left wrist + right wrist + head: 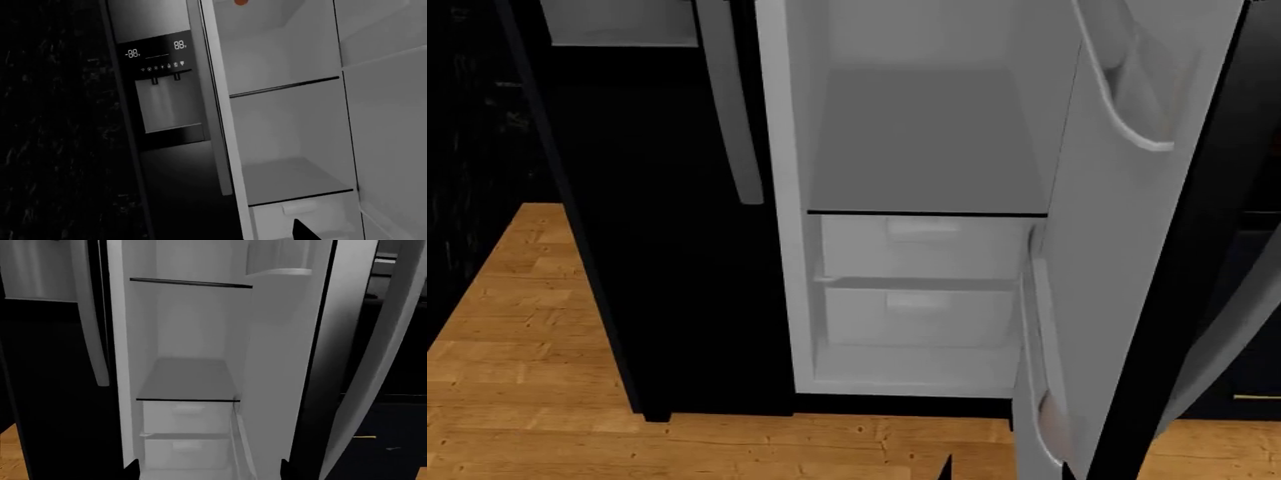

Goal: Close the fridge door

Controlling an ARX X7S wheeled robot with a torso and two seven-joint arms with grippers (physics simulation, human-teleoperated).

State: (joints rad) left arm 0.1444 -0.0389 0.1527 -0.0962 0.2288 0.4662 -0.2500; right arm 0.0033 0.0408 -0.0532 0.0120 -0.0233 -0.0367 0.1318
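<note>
The fridge door (1121, 250) stands open on my right, its white inner side turned toward the bare compartment, a moulded bin (1128, 95) near its top. Its curved grey handle (373, 375) shows along the black outer edge. Inside sit a shelf (187, 380) and two white drawers (914, 275) below it. The other black door (667, 250), with its dispenser panel (160, 85), is closed. My right gripper (210, 467) is spread wide, only its dark tips showing; my left gripper (308, 231) shows one dark tip, so I cannot tell its state.

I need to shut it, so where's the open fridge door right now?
In the head view the fridge door stands open at the right, its white inner side facing the drawers, beside the compartment.
</note>
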